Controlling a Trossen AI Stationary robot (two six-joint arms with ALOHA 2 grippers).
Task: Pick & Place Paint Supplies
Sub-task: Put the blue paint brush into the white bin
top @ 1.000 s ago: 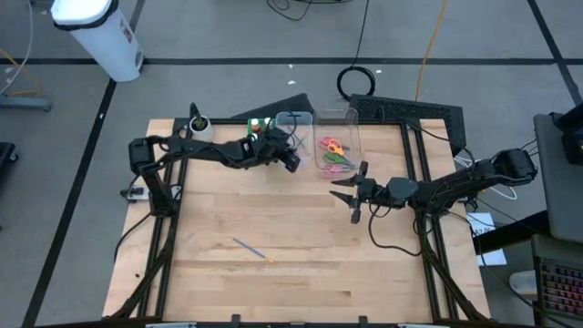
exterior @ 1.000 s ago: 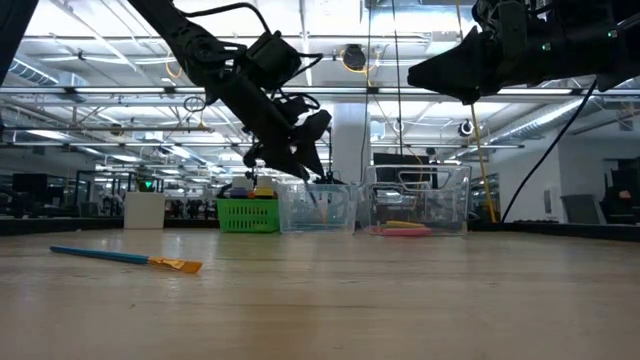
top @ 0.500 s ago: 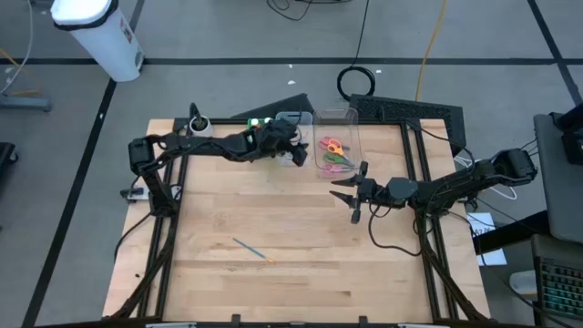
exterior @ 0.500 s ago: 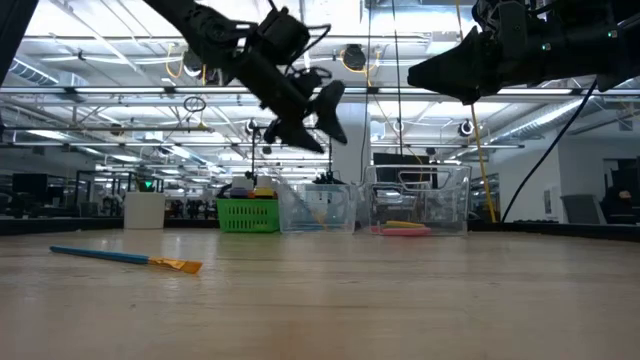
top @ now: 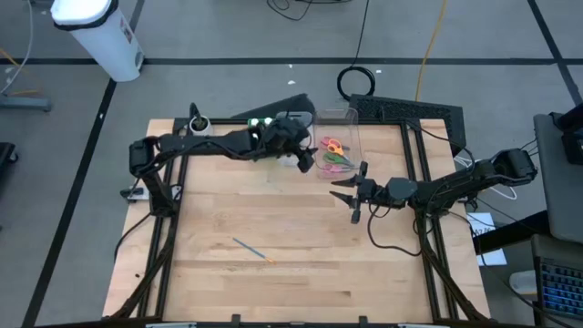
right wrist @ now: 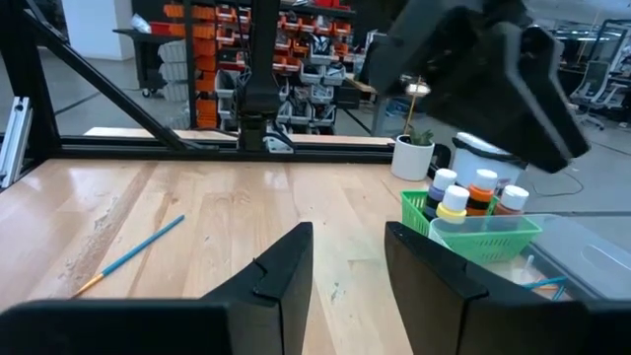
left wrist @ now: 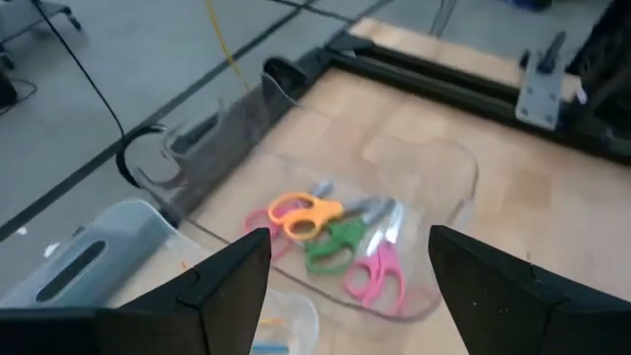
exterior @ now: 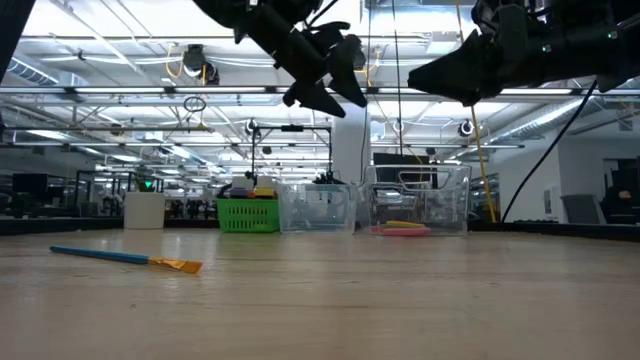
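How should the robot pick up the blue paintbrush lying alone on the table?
Probably from straight above, pinching the thin blue handle near its middle. The paintbrush lies flat on the bare table with nothing beside it, so the fingers should close across the handle, not along it.

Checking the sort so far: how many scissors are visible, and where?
4, all lying in one clear bin at the table's far edge: orange scissors, green scissors, two pink scissors. More may be hidden beneath them.

1. A green tray [exterior: 247,214] sits at the far edge of the wooden counter [top: 273,219].
2. Two clear bins [exterior: 418,200] stand beside it — side by side.
3. A small potted plant [top: 198,122] occupies the corner.
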